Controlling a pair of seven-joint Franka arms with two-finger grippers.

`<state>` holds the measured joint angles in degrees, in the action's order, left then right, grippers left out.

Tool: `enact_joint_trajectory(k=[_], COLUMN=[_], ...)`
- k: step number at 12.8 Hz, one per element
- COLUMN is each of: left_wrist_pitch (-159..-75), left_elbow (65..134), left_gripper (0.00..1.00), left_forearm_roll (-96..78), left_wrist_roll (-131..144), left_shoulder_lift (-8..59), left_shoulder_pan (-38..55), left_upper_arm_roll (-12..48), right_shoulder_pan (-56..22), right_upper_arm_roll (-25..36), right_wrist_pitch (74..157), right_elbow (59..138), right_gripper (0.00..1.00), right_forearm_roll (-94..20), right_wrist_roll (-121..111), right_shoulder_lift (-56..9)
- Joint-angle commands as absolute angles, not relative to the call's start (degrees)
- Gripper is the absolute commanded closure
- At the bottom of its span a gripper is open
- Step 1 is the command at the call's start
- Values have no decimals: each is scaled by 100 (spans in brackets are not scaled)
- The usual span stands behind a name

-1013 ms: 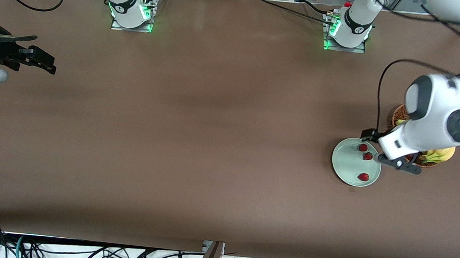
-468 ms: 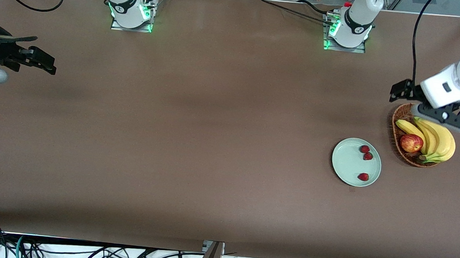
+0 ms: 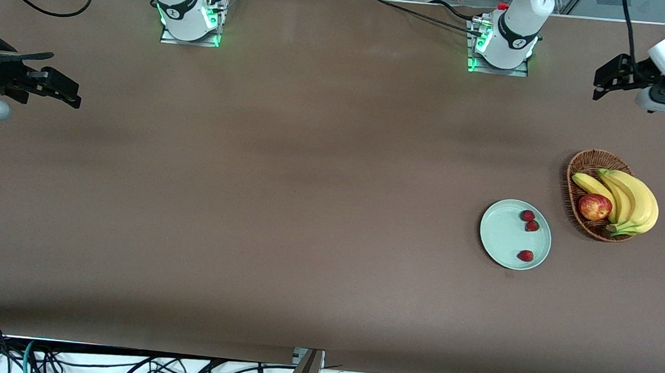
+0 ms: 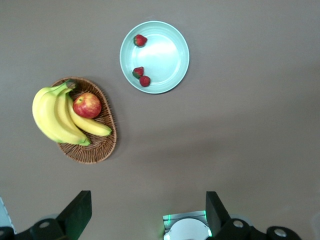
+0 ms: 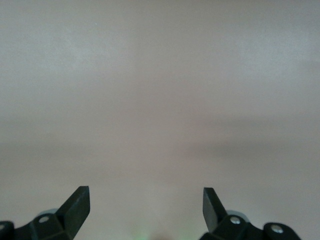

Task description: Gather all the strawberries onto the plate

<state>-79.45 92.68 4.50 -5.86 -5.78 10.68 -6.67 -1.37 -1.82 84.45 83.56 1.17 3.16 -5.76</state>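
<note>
Strawberries [image 3: 527, 215], three tiny red ones, are lying on the round mint-green plate [image 3: 502, 233] at lower right; left gripper [image 4: 145, 212] and waiting right gripper [image 5: 146, 207] are hanging wide open, empty, so staying clear seems best.

Robotics lab: bolted arm bases [image 3: 190, 21], cable tangle [image 3: 121, 365], brown table [image 3: 284, 206].

Right gripper [image 5: 145, 200] hanging over bare brown table [image 5: 160, 90], fingers [image 5: 77, 205] standing wide apart, nothing lying between them. Only dark fingertips showing. Faint shadow band running across tabletop. No edge or corner showing.
</note>
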Motion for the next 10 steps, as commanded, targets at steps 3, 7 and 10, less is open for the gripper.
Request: enact_joint_trajectory(k=[3,7,10], left_wrist_pitch=[-7664,-7910,-8129], left_elbow=[8464,8806,9246], left_gripper=[0,0,0], left_forearm_roll=[-60,-79,-70], left_wrist_roll=[-369,-167,-70], left_shoulder_lift=[220,62,-272], left_shoulder_pan=[695,756,870], left_upper_arm_roll=[-728,-791,-791], right_shoulder_pan=[-105,-105,-105], right_upper_arm_roll=[-211,-211,-211], right_wrist_pitch=[8411,8411,8411], right_elbow=[8235,8235,8235], right_gripper=[0,0,0], right_forearm_roll=[193,193,185], right_wrist_roll=[220,220,220], right_shoulder_lift=[-650,-650,-650])
